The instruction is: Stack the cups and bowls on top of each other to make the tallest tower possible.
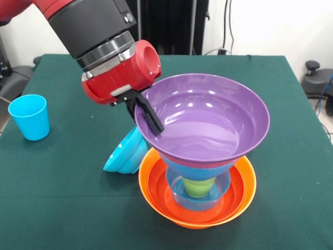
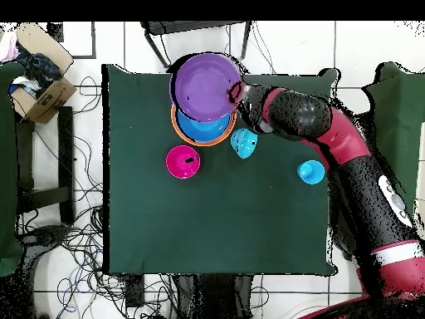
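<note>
I observe the purple bowl [image 1: 208, 122] above the tower [image 1: 200, 182] near the counter [image 1: 62, 198] far edge, overhead; jaws clamped on its rim. Light blue cup [image 1: 30, 116] stands well apart. Pink-red bowl [image 2: 183, 161] sits mid-counter.

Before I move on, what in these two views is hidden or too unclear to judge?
- Gripper: one black finger lies over the glossy purple plastic bowl's rim; the other is hidden behind the rim in the front view.
- Lime green plastic cup: covered by the purple bowl in the overhead view.
- Small pink-red plastic bowl: hidden behind the purple bowl in the front view.
- Tilted light blue bowls: count unclear.
</note>
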